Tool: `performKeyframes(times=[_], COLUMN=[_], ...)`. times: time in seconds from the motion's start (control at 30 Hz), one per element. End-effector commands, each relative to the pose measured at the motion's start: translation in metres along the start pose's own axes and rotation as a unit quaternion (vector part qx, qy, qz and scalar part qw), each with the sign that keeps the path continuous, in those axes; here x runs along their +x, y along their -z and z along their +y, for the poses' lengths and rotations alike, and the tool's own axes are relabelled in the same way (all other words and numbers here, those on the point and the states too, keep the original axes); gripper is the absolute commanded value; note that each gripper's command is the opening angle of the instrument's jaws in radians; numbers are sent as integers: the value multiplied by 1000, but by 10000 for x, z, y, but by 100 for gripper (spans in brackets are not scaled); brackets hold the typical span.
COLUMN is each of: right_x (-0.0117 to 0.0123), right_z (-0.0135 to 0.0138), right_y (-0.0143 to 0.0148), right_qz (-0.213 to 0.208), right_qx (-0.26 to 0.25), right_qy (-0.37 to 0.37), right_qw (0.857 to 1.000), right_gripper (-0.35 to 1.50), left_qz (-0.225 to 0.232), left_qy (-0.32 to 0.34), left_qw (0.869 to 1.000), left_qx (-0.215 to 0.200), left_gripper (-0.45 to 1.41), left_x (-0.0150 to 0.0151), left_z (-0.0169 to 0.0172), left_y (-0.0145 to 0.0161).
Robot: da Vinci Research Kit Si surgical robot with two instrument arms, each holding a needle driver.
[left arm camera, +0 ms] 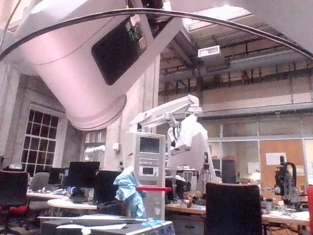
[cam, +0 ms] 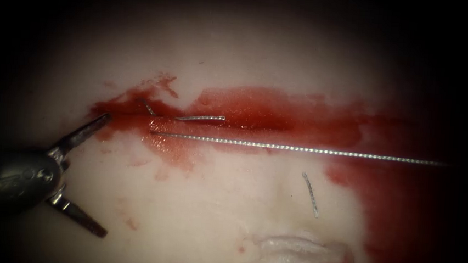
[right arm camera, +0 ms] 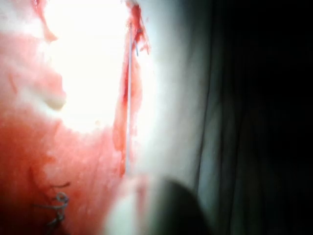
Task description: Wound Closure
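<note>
The tissue (cam: 228,213) has a cut (cam: 256,128) running left to right, wet with red fluid (cam: 257,108). My left tool (cam: 103,174) comes in from the lower left with its jaws wide open and holds nothing. Its upper jaw tip lies at the left end of the cut. A taut thread (cam: 299,148) leaves the tissue near the cut's left part and runs straight off to the right. In the right wrist view the same thread (right arm camera: 128,98) leads along the cut to a blurred tool tip (right arm camera: 156,205).
Two short thread ends (cam: 202,117) stick out of the cut near its left end. A loose cut piece of thread (cam: 311,194) lies below the cut. A pale fold of tissue sits at the front edge. Earlier stitches (right arm camera: 56,205) show beside the fluid.
</note>
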State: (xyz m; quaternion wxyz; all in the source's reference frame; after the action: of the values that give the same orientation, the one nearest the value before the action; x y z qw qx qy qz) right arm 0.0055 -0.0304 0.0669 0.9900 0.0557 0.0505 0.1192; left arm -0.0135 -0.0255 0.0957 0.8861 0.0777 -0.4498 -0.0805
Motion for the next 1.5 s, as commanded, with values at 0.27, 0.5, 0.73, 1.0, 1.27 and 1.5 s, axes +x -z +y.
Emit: performKeyframes(times=[0.27, 0.5, 0.73, 1.0, 1.27, 1.5], right_x=[1, -6, -15, -24, -32, -25], right_z=[11, 10, 11, 11, 13, 7], right_y=[3, 6, 10, 17, 22, 24], right_qz=[1, -1, -3, -8, -10, -11], right_qx=[-5, -5, -6, -7, -7, -8], right_qy=[-4, -6, -12, -15, -19, -21], right_qw=[1000, 1000, 1000, 1000, 1000, 1000], right_gripper=[-35, -35, -35, -35, -35, -35], left_qz=[-2, -2, 0, 0, 0, 1], left_qy=[-2, -2, -2, -2, -1, 5], left_qw=[1000, 1000, 1000, 1000, 1000, 1000], left_qx=[-2, -2, -2, -2, -2, -6], left_gripper=[104, 104, 104, 104, 104, 101], left_x=[-8, -8, -8, -8, -8, -8], left_z=[10, 9, 9, 9, 9, 13], left_y=[-3, -3, -3, -3, -3, -2])
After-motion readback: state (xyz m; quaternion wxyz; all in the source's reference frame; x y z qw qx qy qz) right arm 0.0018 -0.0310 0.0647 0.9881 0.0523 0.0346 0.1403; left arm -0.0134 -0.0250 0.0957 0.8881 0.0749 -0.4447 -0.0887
